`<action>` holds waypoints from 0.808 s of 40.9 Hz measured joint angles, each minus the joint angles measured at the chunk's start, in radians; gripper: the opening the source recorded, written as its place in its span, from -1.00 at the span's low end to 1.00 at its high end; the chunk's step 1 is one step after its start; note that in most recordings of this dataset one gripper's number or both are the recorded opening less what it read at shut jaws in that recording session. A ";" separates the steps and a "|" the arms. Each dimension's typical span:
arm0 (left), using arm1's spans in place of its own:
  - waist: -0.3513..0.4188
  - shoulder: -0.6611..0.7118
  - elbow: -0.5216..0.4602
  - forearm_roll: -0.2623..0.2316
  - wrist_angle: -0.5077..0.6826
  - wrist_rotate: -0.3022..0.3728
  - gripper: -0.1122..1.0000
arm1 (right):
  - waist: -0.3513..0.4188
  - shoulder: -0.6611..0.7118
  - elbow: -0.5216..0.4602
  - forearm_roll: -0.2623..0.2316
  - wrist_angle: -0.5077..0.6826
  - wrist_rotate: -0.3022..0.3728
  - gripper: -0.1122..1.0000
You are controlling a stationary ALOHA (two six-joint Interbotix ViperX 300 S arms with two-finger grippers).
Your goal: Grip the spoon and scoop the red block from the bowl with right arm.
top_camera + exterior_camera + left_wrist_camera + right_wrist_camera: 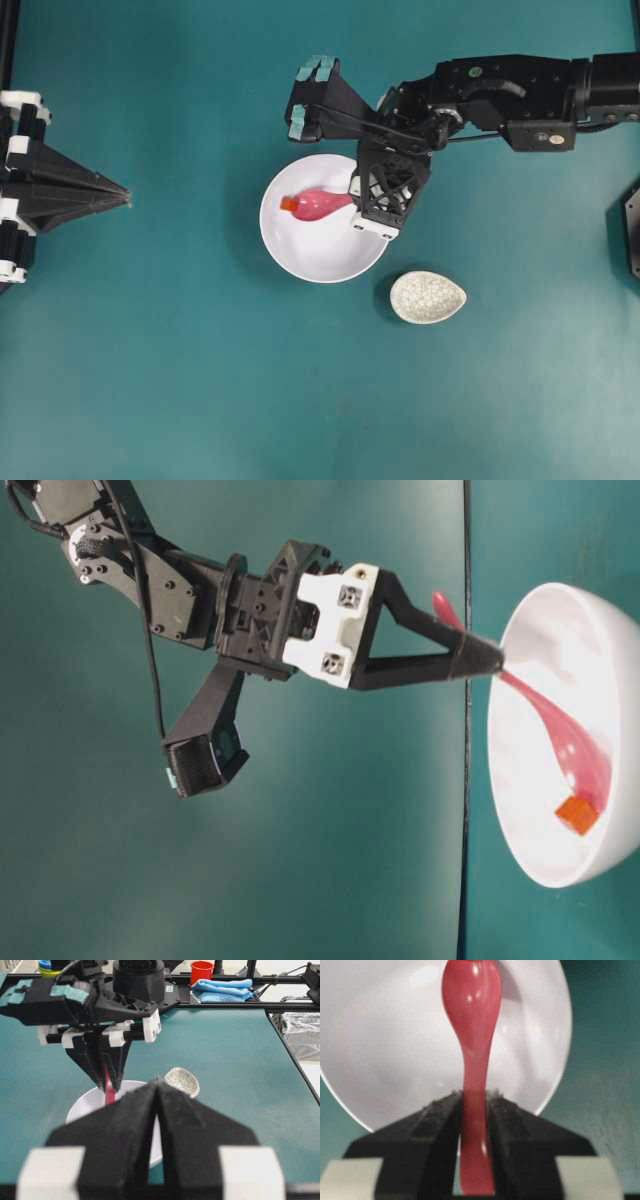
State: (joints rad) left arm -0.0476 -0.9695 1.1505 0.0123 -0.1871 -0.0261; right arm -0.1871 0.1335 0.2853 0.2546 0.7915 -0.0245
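Your right gripper [472, 1102] is clamped on the handle of the spoon [322, 205], one finger on each side of it, as the right wrist view shows. The spoon slants down into the bowl [330, 262], its scoop lying against the white inner wall. The red block [289, 204] sits inside the bowl, touching the tip of the scoop; in the table-level view it rests low on the bowl's wall at the spoon's end [577, 815]. The bowl stands on the teal counter [180, 360], with a speckled cream dish [428, 297] near it on the side away from the block. Your left gripper [156, 1091] hangs well apart from the bowl, at the left edge of the overhead view, its fingers pressed together and holding nothing.
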 measured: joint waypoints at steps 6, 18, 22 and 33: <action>0.000 0.002 0.000 0.000 0.000 0.000 -0.79 | 0.000 0.000 0.000 0.034 -0.011 0.011 -0.39; 0.000 0.002 -0.002 0.000 0.002 0.000 -0.79 | 0.031 0.000 -0.002 0.101 -0.049 0.017 -0.39; 0.000 0.002 0.000 0.000 0.002 0.002 -0.79 | 0.038 0.000 -0.002 0.104 -0.071 0.020 -0.39; 0.000 0.002 0.000 0.000 0.002 0.002 -0.79 | 0.037 0.000 0.003 0.106 -0.095 0.021 -0.39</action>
State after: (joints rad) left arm -0.0476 -0.9679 1.1505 0.0123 -0.1856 -0.0245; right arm -0.1503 0.1335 0.2884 0.3605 0.6964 -0.0031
